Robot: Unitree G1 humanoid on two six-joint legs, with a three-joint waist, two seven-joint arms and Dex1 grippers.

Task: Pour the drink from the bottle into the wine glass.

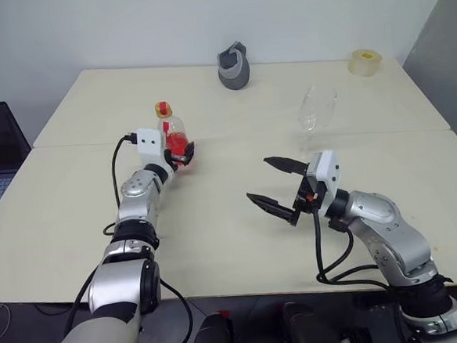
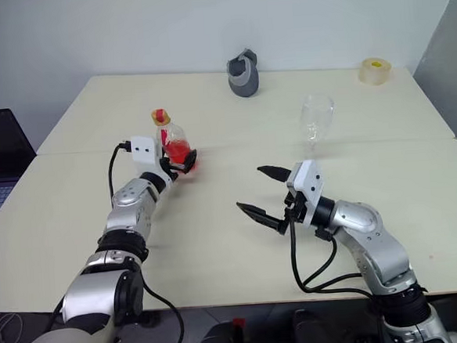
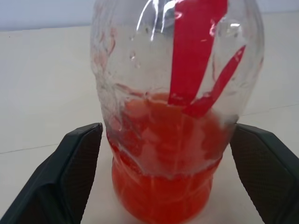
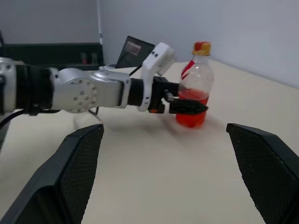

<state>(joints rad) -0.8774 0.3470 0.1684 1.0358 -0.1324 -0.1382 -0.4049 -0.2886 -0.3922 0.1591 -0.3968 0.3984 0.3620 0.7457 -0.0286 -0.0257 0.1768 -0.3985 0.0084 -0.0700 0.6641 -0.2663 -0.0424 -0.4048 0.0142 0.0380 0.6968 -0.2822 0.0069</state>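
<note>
Bottle (image 1: 174, 138) upright on tabletop (image 1: 241, 241), sitting between spread fingers of left claw (image 1: 182, 155), not squeezed; right claw (image 1: 277, 185) wide open, well apart.

— How's the light on my feed?

— Bright and even, from overhead I'd say. The surface (image 1: 239, 218) is evenly lit, with only faint, soft shadows under the arms.

— Any glare?

— White streaks on the bottle (image 3: 177, 107) in my left wrist view, close up and slightly soft. The wine glass (image 1: 316, 112) nearly washes out against the pale top.

— Blur?

— In the right wrist view, that hand's fingers (image 4: 77, 172) are fairly sharp.
</note>
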